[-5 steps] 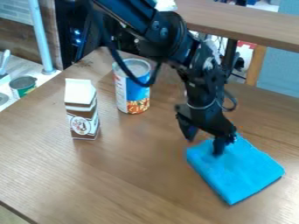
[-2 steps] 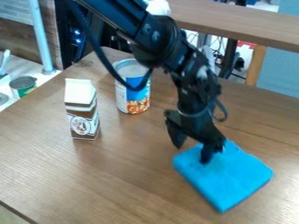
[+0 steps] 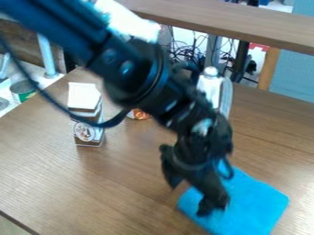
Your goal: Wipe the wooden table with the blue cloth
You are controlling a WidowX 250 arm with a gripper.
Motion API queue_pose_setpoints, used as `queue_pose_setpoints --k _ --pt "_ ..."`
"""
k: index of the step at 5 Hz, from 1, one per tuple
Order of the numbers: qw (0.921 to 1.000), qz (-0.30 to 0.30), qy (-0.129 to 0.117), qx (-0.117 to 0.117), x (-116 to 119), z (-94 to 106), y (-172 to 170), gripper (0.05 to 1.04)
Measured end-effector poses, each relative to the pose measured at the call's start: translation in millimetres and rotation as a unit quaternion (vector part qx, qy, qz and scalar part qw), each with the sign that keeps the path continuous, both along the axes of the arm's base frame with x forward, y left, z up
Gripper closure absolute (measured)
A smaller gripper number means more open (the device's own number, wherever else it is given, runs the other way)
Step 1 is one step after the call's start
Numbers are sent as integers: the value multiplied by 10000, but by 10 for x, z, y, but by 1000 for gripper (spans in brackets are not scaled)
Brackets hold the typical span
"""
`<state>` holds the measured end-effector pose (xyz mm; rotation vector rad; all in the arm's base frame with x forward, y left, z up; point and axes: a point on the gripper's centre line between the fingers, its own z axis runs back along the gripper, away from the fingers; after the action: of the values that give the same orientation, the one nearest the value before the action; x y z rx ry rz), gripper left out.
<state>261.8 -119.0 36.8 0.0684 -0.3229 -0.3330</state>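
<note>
Blue cloth point(image 3: 255, 204) lies flat under and just beyond the gripper point(image 3: 189, 199), spreading out to my right on the wooden table point(image 3: 92, 188). From where I'm standing, the gripper is pointing down with its fingers spread well apart: one is over the cloth, the other hangs off to my left, beyond the cloth's edge. I can't see anything clasped between them, and I can't tell how firmly the lower one presses on the fabric.

Up and to the left of the gripper, a small brown-and-white carton point(image 3: 87, 132) stands upright, with the arm's black cable running across its middle in my line of sight. Between carton and gripper, but farther back, the orange foot of a can point(image 3: 140, 114) peeks out; the arm blocks the rest. Straight behind the gripper, past the wrist, there's a silvery upright object point(image 3: 211, 87), partly hidden by the arm. Farther back from the gripper runs a raised wooden ledge point(image 3: 245, 25), with tangled cables point(image 3: 184, 53) below it. Far off to the left, a green-labelled tin point(image 3: 23, 92) sits near a pale pole point(image 3: 47, 57).
</note>
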Motion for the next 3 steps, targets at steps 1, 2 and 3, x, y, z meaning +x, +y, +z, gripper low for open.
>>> queue_pose_setpoints --k 1,2,3 --pt "9987 -320 67 392 -406 -105 -18 83" --pt "9982 -469 -108 361 -552 27 -69 83" --pt "9980 -444 -445 27 -447 376 -197 83"
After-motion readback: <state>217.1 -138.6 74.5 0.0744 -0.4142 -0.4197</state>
